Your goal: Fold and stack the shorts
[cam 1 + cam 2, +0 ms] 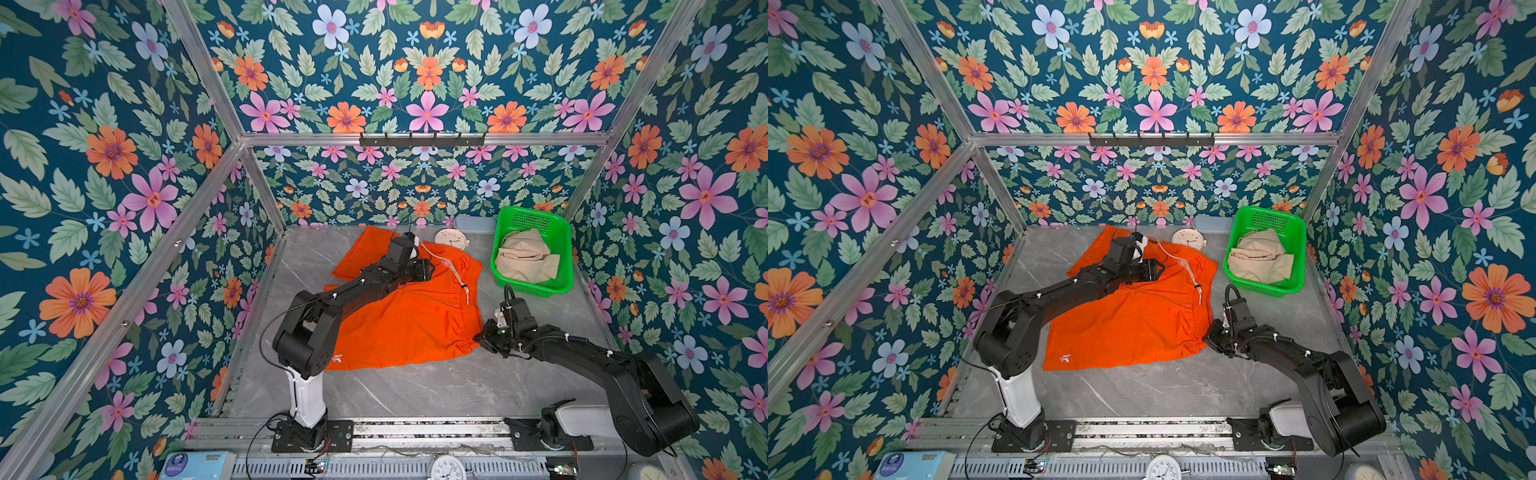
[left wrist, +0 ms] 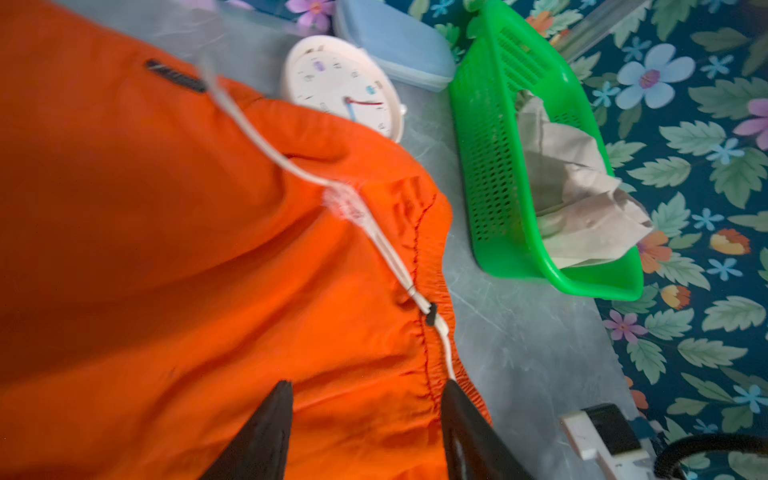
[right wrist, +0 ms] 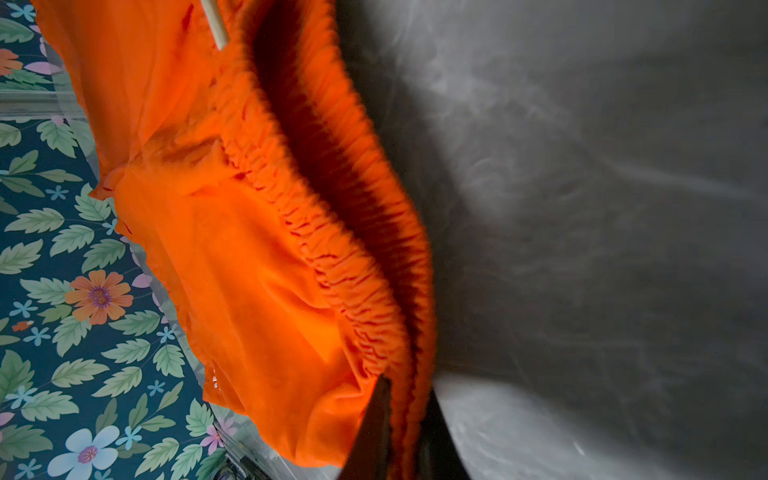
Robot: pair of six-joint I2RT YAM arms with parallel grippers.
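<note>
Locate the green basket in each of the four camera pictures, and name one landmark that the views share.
Top view: green basket at the back right, beyond the orange shorts.
Top view: the same back-right spot.
Left wrist view: basket past the shorts' waistband, next to the white clock.
Right wrist view: not in it.
Shared landmark: the orange shorts, in all four views.

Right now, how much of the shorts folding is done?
Not much yet. The orange shorts lie spread on the table, unfolded. The right fingers pinch their waistband; the left fingers stand open over the cloth. Still to do: fold them, then take the beige shorts, crumpled in the green basket, fold those and stack both.
</note>
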